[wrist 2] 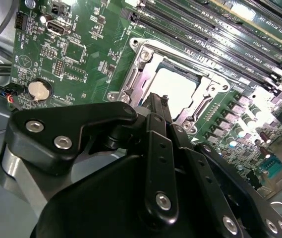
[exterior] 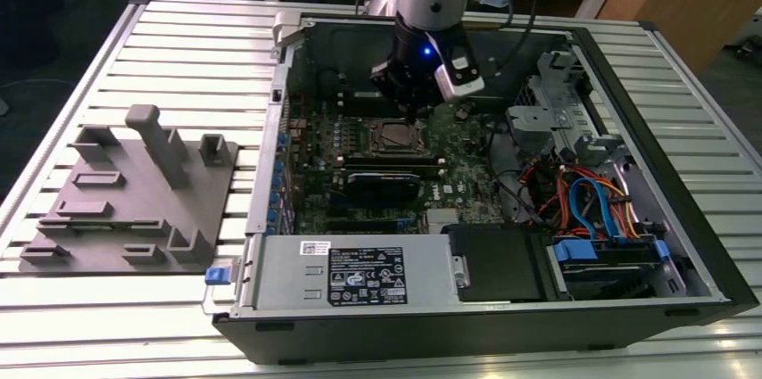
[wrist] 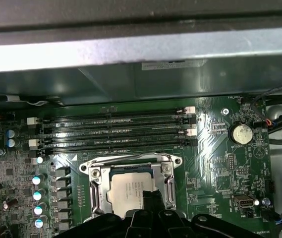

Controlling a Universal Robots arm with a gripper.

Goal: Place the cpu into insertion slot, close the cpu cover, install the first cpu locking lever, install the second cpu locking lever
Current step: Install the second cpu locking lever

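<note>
Here the flat silvery cpu lies under the thin metal cpu cover. Above it, the black hand's fingers are pressed together, holding nothing.

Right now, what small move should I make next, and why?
Probably ease the gripper off the cpu cover toward a locking lever: the cpu already sits in the insertion slot with the cover down around it, and the gripper hangs at its edge. Lever state I cannot tell.

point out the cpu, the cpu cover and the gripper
cpu point(wrist: 128, 188): first wrist view, middle of its silvery top.
cpu cover point(wrist: 95, 187): first wrist view, side bar of the frame.
gripper point(wrist 2: 156, 106): second wrist view, at its fingertips.
</note>
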